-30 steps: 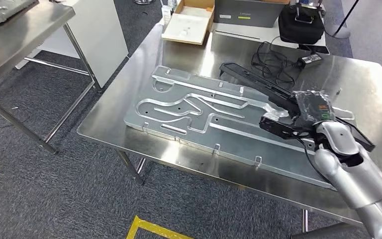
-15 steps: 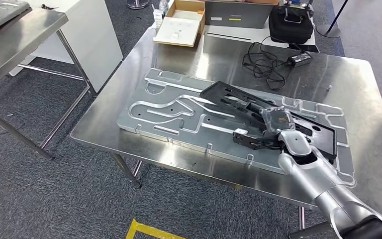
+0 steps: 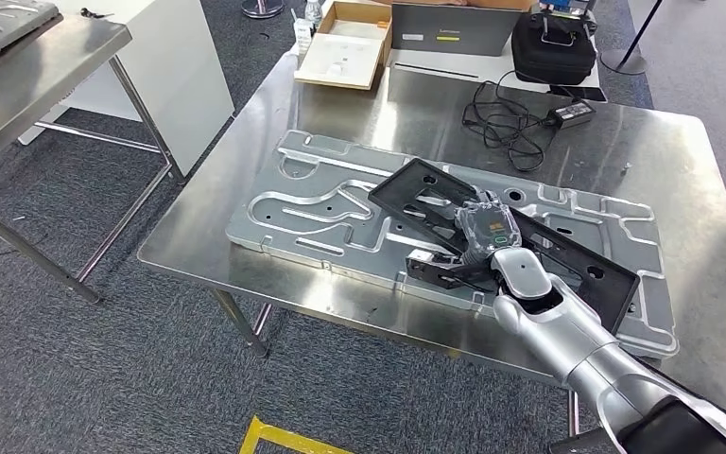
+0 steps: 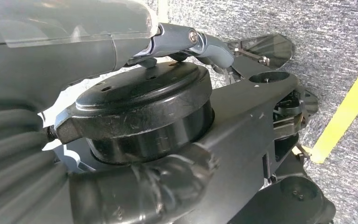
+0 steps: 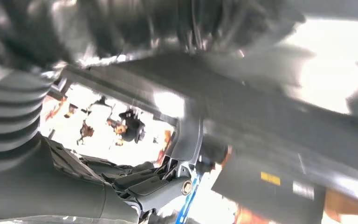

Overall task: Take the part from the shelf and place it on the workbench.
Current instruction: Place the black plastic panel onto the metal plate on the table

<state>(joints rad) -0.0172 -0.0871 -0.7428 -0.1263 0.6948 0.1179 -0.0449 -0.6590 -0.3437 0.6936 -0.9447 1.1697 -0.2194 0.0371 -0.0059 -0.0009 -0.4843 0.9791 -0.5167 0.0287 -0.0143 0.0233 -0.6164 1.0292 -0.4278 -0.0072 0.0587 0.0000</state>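
the right robot hand [image 3: 468, 248] is gripping the long black part [image 3: 529, 241], apparently lying across the grey metal plate [image 3: 321, 203] on the bench [image 3: 643, 151]; the left robot hand's [image 4: 121, 42] state is unclear.

- Head view: bright, even overhead light; sharp focus across most of pic.
- Steel workbench [image 3: 681, 161] throws soft glare, esp. far side & right; metal plate [image 3: 340, 203] shows pale reflections.
- Shadows soft, short, under table edge on carpet.
- Slight wide-angle bend at the edges.
- Left wrist view: dim close up, dark parts w/ small highlights; nearest bits out of focus, floor sharper.
- Right wrist view: heavy motion blur, blown-out white patches, little detail readable.
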